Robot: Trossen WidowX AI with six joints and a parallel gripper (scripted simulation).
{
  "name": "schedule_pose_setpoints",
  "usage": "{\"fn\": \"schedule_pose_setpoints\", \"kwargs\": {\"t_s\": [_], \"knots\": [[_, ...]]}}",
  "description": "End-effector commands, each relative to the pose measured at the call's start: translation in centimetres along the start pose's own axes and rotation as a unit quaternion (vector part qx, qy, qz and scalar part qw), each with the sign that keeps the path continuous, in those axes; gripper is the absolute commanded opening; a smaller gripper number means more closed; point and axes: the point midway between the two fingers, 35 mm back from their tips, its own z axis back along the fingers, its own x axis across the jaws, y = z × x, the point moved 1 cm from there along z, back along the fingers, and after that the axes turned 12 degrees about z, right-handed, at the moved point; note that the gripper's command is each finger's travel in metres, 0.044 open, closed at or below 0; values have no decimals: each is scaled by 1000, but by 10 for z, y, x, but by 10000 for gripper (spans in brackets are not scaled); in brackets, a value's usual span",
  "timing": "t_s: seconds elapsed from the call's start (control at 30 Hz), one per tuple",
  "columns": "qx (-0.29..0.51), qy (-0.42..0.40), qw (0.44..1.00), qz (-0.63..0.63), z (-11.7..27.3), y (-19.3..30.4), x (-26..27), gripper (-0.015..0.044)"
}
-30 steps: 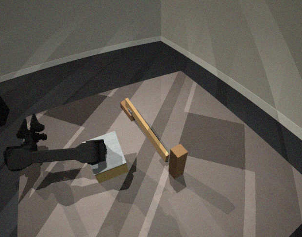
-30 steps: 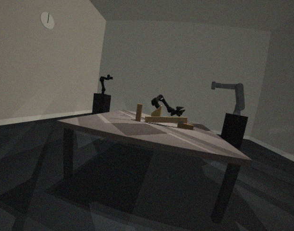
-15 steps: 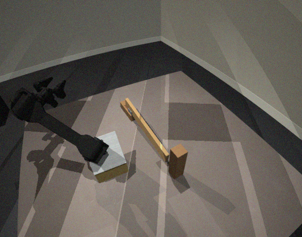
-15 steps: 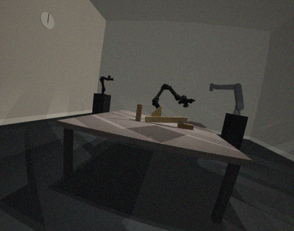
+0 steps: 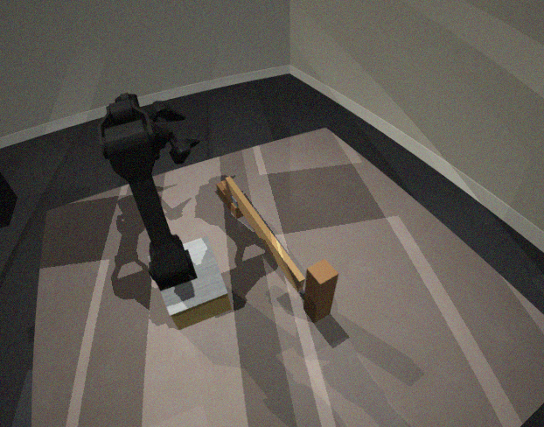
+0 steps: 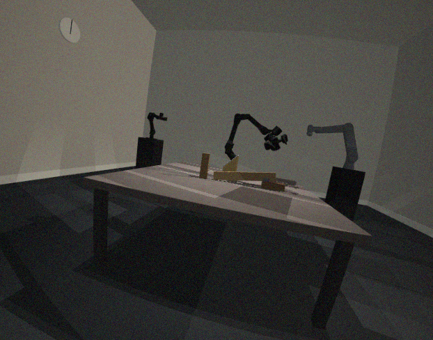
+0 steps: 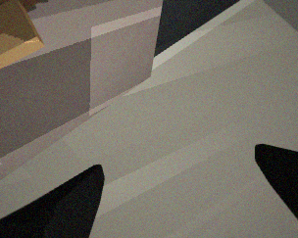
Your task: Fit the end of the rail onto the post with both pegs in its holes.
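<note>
The long tan rail (image 5: 263, 229) (image 6: 246, 176) slopes slightly. Its far end lies at the low footboard block (image 5: 236, 211) (image 6: 272, 185); the bracket's inside is too small to make out. Its near end is low at the table, just short of the upright brown post (image 5: 320, 294) (image 6: 205, 166), with a narrow gap in the exterior view. The pegs and the rail's holes are hidden. My gripper (image 5: 190, 129) (image 6: 280, 143) (image 7: 176, 162) is wide open and empty, high above the table and away from the rail. A tan wooden piece shows at the upper left of the wrist view.
My arm stands on a pale-topped block (image 5: 208, 280) beside the rail, on the post's side of the footboard. The table (image 6: 166, 182) has bands of light and shadow. Two other arms stand on dark pedestals (image 6: 149, 151) (image 6: 342, 190) beyond the table in the exterior view.
</note>
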Motion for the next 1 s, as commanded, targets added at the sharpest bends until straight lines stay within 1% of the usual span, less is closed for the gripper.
{"fn": "schedule_pose_setpoints", "kwargs": {"t_s": [0.0,0.17,0.33,0.53,0.7,0.77,0.97], "knots": [[-55,-72,993,-76,-39,19,57,440],[-117,-167,963,-175,-75,33,137,440],[-173,-265,907,-277,-94,32,223,440],[-228,-382,804,-394,-92,13,323,440],[-260,-473,690,-482,-70,-13,395,440],[-267,-495,657,-502,-62,-21,412,440],[-268,-498,652,-504,-60,-22,415,440]]}}
